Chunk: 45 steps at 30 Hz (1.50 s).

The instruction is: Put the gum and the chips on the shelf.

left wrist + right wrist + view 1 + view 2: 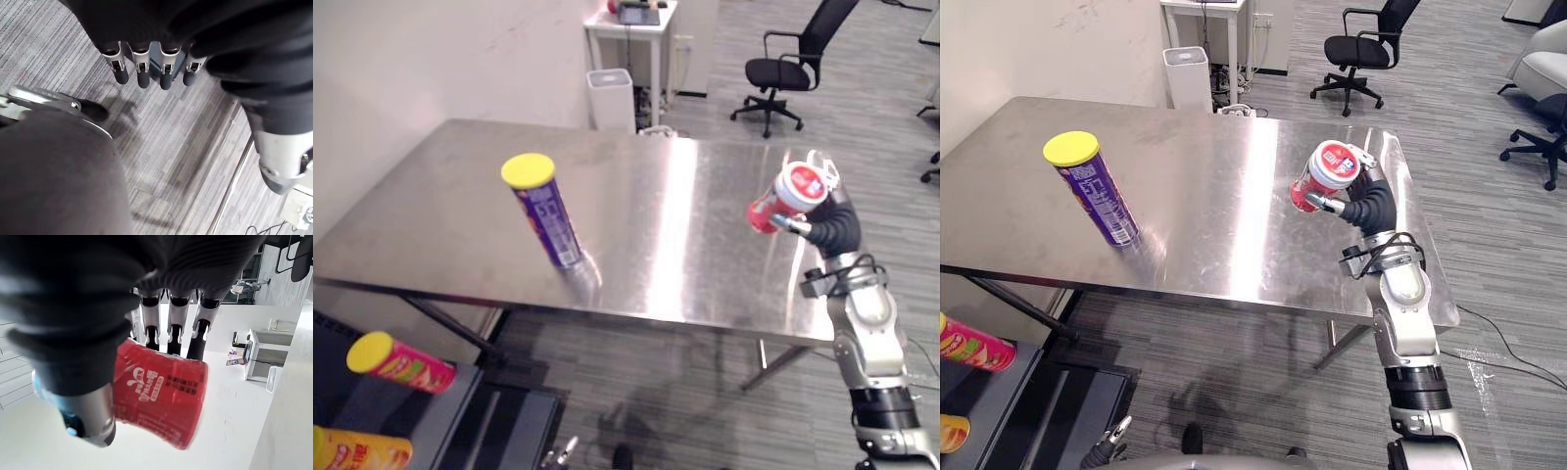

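The right hand, raised over the shiny steel table, clasps a tilted red white-lidded tub; the left hand hangs slack-fingered.

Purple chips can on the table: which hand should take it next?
Left, probably: right hand is shut on the gum tub; left hand hangs open and empty, and the chips can stands nearer it.

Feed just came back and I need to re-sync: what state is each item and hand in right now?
gum tub: lid on, tilted, gripped in the right hand over the table.
purple chips can: upright on the table, yellow lid on, untouched.
pink can: upright on the shelf.
orange can: upright on the shelf.
left hand: open, hanging low, empty.
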Available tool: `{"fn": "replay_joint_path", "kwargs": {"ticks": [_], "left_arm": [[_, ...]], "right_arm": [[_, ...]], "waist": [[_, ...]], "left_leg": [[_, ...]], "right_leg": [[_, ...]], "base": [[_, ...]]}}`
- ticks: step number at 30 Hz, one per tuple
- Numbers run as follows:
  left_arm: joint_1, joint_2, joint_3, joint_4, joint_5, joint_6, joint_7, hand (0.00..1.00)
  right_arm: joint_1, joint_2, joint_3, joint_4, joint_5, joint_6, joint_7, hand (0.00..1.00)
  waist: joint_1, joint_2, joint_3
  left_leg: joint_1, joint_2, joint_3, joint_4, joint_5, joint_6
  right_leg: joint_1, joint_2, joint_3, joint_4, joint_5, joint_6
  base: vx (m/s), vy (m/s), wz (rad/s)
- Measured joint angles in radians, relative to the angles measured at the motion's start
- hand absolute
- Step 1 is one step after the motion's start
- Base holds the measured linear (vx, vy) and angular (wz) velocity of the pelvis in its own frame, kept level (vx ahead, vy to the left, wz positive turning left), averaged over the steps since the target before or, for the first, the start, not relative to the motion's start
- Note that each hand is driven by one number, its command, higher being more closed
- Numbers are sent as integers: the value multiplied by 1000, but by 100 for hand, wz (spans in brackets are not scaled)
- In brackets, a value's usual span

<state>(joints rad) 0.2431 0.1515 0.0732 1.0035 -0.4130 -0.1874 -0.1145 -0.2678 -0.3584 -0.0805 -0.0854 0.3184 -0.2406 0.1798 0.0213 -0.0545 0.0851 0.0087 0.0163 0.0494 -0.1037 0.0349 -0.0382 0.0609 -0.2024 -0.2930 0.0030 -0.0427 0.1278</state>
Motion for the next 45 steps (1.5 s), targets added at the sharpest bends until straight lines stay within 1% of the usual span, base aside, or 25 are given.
{"fn": "replay_joint_path", "kwargs": {"ticks": [3, 7, 10, 12, 15, 16, 17, 18, 19, 20, 21, 22, 23, 24, 25, 26, 27, 28, 31, 32, 34, 38, 41, 44, 45], "left_arm": [[0, -3, 5, 1, 0, 1, 2, 0], [2, -7, 11, 0, -14, 24, 0, 0], [-3, -7, 13, -3, -33, 41, -19, 0], [-1, -12, 16, -8, -68, 44, -24, 0], [-1, -35, 39, -17, -131, 45, -38, 0], [11, -65, 51, -32, -150, 44, -51, 0], [23, -71, 52, -41, -164, 43, -55, 0], [39, -72, 59, -45, -174, 42, -69, 0], [37, -63, 65, -41, -174, 43, -76, 0], [38, -55, 63, -38, -173, 44, -86, 0], [57, -63, 63, -35, -169, 46, -92, 0], [62, -67, 69, -34, -168, 46, -92, 0], [70, -67, 77, -31, -163, 46, -95, 0], [72, -66, 81, -26, -162, 46, -100, 0], [79, -69, 81, -13, -154, 46, -108, 0], [85, -83, 81, -1, -151, 46, -115, 0], [86, -84, 78, -1, -148, 45, -121, 0], [95, -77, 78, -1, -127, 44, -133, 0], [104, -55, 47, 5, -111, 40, -139, 0], [102, -45, 34, 6, -91, 34, -139, 0], [99, -31, -10, 6, -82, 36, -138, 0], [97, -5, -48, 4, -94, 36, -143, 0], [94, 15, -65, 3, -99, 44, -144, 0], [94, 11, -62, 10, -135, 37, -132, 0], [95, 8, -47, 13, -136, 22, -121, 0]], "right_arm": [[15, -2, 0, 0, 0, 2, 0, 100], [78, -16, 2, 2, 12, 15, 11, 100], [92, -13, 15, 6, 15, 16, 49, 100], [85, -13, 42, 16, 18, 13, 65, 100], [28, -11, 117, 54, 38, 10, 73, 100], [12, -10, 131, 80, 36, 10, 71, 100], [13, -9, 134, 89, 36, 10, 71, 100], [18, -9, 133, 101, 35, 10, 68, 100], [28, -14, 110, 101, 35, 0, 65, 100], [36, -18, 75, 102, 35, -12, 59, 100], [40, -17, 21, 101, 35, -27, 44, 100], [50, -17, -5, 98, 35, -32, 41, 100], [82, -18, -47, 92, 36, -35, 33, 100], [96, -20, -66, 91, 36, -35, 26, 100], [115, -33, -88, 91, 37, -35, 18, 100], [116, -51, -103, 91, 37, -34, 11, 100], [116, -48, -107, 93, 36, -32, 8, 100], [116, -44, -101, 93, 36, -27, 1, 100], [114, -33, -103, 90, 34, -27, -33, 100], [115, -32, -110, 90, 33, -27, -51, 100], [122, -24, -127, 90, 32, -27, -83, 100], [166, -8, -179, 90, 31, -31, -115, 100], [176, -2, -182, 88, 31, -32, -110, 100], [203, 2, -182, 52, 29, -33, -100, 100], [207, 2, -182, 43, 12, -34, -86, 100]], "waist": [[-3, 0, -1], [-1, 3, -2], [3, -4, 2], [13, -4, 7], [38, 29, 33], [55, 63, 55], [65, 80, 64], [64, 59, 62], [56, 29, 61], [49, 25, 55], [33, 29, 50], [24, 31, 48], [13, 27, 38], [11, 24, 30], [10, 34, 5], [9, 55, -19], [9, 56, -22], [11, 45, -22], [9, 32, -23], [7, 31, -23], [2, 29, -19], [1, 21, -13], [4, 1, 2], [4, 4, 7], [4, 6, 13]], "left_leg": [[10, 2, -8, 6, 1, 1], [44, 9, -42, 7, 3, 3], [-1, -7, -88, 111, -27, 7], [-40, -19, -121, 180, -36, 6], [-129, -9, -164, 266, -47, -11], [-157, 20, -161, 278, -68, -13], [-162, 38, -127, 269, -77, 1], [-161, 74, 2, 221, -131, 73], [-177, 89, 117, 250, -123, 118], [-204, 106, 216, 316, -92, 159], [-218, 142, 341, 467, -81, 171], [-214, 160, 368, 532, -84, 168], [-188, 186, 384, 602, -114, 135], [-169, 194, 380, 609, -125, 109], [-127, 219, 371, 570, -90, 82], [-89, 205, 330, 462, -41, 41], [-90, 185, 331, 425, -41, 41], [-91, 162, 327, 380, -39, 38], [-66, 122, 337, 286, -38, 35], [-46, 105, 362, 225, -24, 10], [-19, 81, 380, 136, -11, -11], [32, 26, 376, 10, -1, -18], [23, 11, 375, 2, -11, -21], [11, 25, 379, 2, -13, -15], [10, 32, 381, 2, -5, -20]], "right_leg": [[5, -1, 4, 21, 0, 0], [-4, -6, 28, 146, -26, -38], [1, -25, 26, 194, -52, -48], [23, -34, 23, 189, -78, -42], [30, -5, 6, 155, -114, -21], [31, 31, -6, 155, -111, -32], [31, 42, -12, 154, -115, -40], [30, 32, -45, 131, -112, -68], [21, -4, -105, 115, -99, -87], [8, -32, -158, 122, -87, -99], [-7, -76, -253, 150, -82, -96], [-7, -90, -288, 158, -82, -96], [-5, -118, -347, 160, -78, -89], [-7, -133, -371, 165, -76, -86], [-32, -156, -409, 186, -73, -81], [-63, -170, -436, 211, -67, -59], [-66, -179, -448, 208, -52, -47], [-58, -194, -482, 201, -31, -36], [-30, -238, -563, 247, -28, -32], [-30, -260, -577, 279, -28, -31], [-36, -285, -591, 313, -27, -30], [-37, -319, -586, 338, -10, -13], [-35, -312, -558, 295, 5, -13], [-38, -263, -521, 237, 1, -24], [-39, -249, -510, 230, -4, -20]], "base": [[9, 9, 8], [-2, 27, 23], [-58, 20, 42], [-104, -21, 64], [-218, -63, 57], [-240, -84, 33], [-307, -125, 73], [-286, -110, 113], [-294, -123, 147], [-231, -116, 179], [-184, -97, 160], [-128, -59, 182], [-94, -2, 134], [-42, 84, 154], [-11, 187, 130], [1, 229, 118], [11, 235, 102], [7, 175, 97], [-21, 221, 87], [-62, 208, 62], [-60, 198, 41], [-92, 158, 17], [-153, 64, -1], [-94, -41, 4], [-47, -49, 3]]}}
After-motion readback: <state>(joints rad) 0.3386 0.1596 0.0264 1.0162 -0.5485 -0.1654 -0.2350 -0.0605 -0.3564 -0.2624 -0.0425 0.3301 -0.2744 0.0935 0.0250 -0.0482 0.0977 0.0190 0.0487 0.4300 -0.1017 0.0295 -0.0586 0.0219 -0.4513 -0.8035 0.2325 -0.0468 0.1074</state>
